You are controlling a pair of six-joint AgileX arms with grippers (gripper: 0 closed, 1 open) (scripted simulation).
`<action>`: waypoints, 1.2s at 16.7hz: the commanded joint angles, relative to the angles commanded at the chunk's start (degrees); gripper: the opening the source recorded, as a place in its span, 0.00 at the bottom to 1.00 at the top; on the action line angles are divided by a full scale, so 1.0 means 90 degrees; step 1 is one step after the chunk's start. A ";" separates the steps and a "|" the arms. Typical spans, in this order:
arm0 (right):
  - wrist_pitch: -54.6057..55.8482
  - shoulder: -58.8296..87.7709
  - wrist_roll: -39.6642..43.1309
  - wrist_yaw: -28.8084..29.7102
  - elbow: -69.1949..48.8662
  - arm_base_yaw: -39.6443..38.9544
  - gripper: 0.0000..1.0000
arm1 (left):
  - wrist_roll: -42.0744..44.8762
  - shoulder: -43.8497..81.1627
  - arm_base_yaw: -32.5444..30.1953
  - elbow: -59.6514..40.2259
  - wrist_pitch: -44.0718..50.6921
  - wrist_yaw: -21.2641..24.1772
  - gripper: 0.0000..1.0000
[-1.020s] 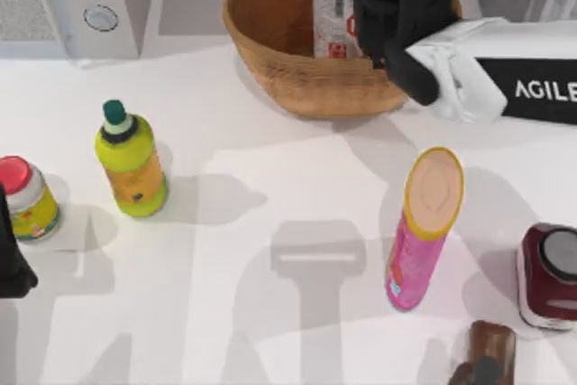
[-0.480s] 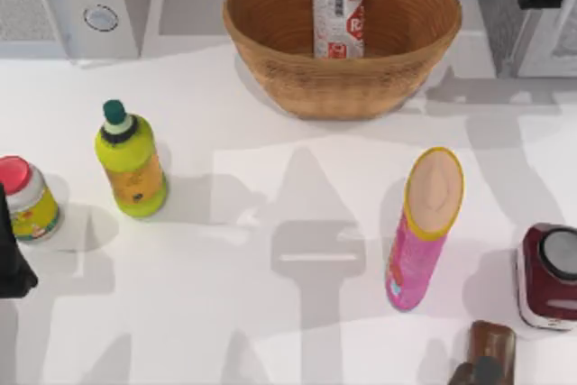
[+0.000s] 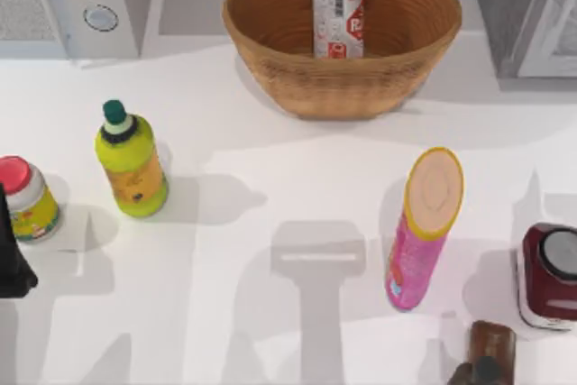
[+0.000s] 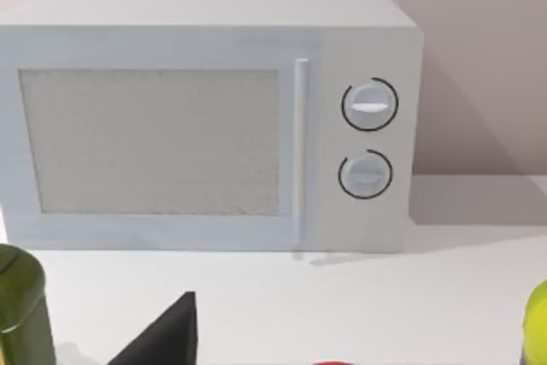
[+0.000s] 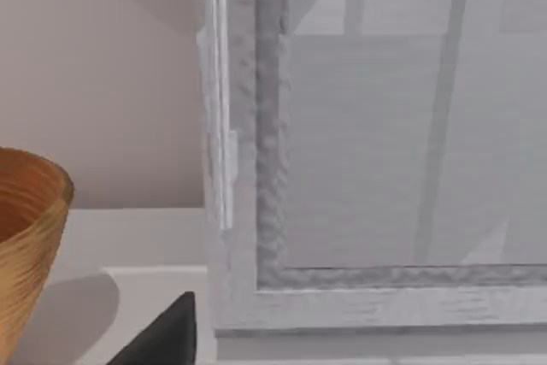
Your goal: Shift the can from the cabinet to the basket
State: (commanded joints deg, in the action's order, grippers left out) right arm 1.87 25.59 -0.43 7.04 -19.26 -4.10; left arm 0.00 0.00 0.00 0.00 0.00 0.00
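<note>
basket: holds the can, upright, near its far wall
left gripper: parked at table's left edge; grip state unreadable
cabinet: close before right wrist camera

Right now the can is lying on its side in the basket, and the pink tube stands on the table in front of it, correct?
Not quite. The can is in the basket, but it stands upright there, not on its side; the top view shows this. The pink tube does stand on the table in front of the basket.
</note>
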 joint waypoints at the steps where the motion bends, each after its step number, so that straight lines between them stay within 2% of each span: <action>1: -0.0082 -0.0552 0.0007 -0.0149 0.0384 0.0107 1.00 | 0.0000 0.0000 0.0000 0.0000 0.0000 0.0000 1.00; 5: -0.0215 -0.2180 0.0037 -0.0597 0.1598 0.0379 1.00 | 0.0000 0.0000 0.0000 0.0000 0.0000 0.0000 1.00; 9: -0.0208 -0.2832 0.0048 -0.0779 0.2131 0.0454 1.00 | 0.0000 0.0000 0.0000 0.0000 0.0000 0.0000 1.00; 16: -0.0131 -0.2742 0.0046 -0.0845 0.2095 0.0509 1.00 | 0.0000 0.0000 0.0000 0.0000 0.0000 0.0000 1.00; 20: 0.0774 -0.1788 0.0038 -0.1620 0.1787 0.1280 1.00 | 0.0000 0.0000 0.0000 0.0000 0.0000 0.0000 1.00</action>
State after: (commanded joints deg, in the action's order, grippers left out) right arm 8.83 9.49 -0.08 -7.53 -3.18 7.42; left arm 0.00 0.00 0.00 0.00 0.00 0.00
